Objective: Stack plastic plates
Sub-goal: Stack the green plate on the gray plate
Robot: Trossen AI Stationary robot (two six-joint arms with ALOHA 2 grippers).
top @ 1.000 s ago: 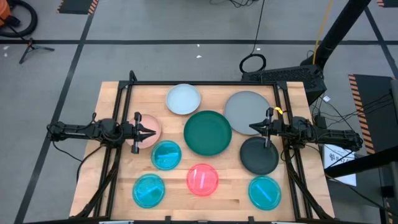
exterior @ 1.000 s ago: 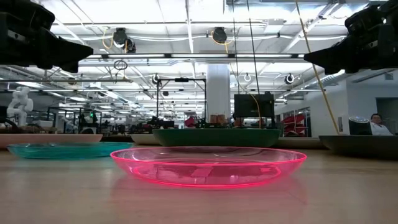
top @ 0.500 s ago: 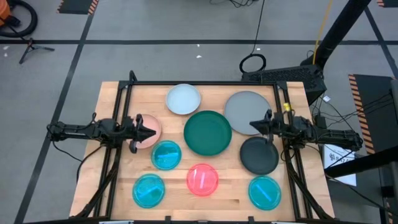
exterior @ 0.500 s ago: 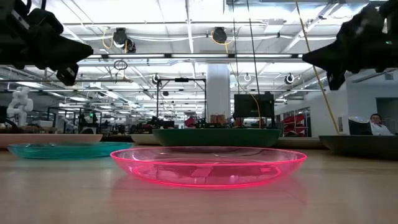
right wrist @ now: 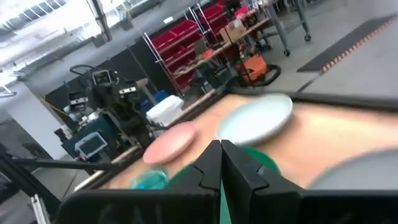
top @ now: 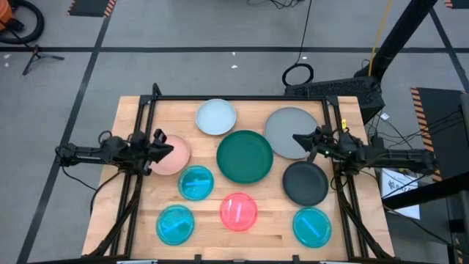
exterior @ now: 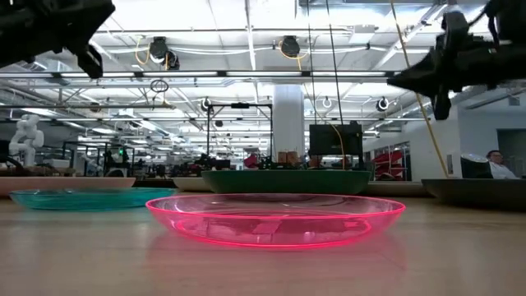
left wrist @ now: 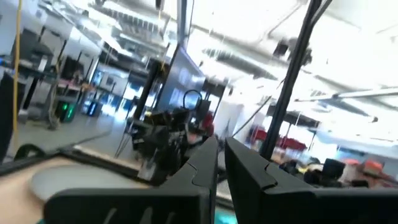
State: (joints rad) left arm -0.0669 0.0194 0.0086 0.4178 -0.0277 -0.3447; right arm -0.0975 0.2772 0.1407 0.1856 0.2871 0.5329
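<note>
Nine plates lie flat and apart on the wooden table (top: pixel 139 213): pale blue-white (top: pixel 216 116), grey (top: pixel 287 126), dark green (top: pixel 245 156), peach-pink (top: pixel 173 158), black (top: pixel 305 185), red-pink (top: pixel 239 211) and three cyan (top: pixel 196 182), (top: pixel 175 224), (top: pixel 312 226). My left gripper (top: pixel 170 149) is shut and empty, in the air over the peach-pink plate's left part. My right gripper (top: pixel 297 138) is shut and empty, in the air over the grey plate's near right part. The low view shows the red-pink plate (exterior: pixel 275 218) nearest.
A black frame (top: pixel 234 98) runs along the table's far edge and down both sides beside the arms. Bare wood shows between the plates and along the near edge. A person (exterior: pixel 497 164) sits in the room beyond the table.
My left gripper has drawn back toward the table's left edge, gone a little toward the far edge and risen. My right gripper has gone toward the far edge, from between the grey and black plates to over the grey plate. Both wrists have turned. No plate has moved.
</note>
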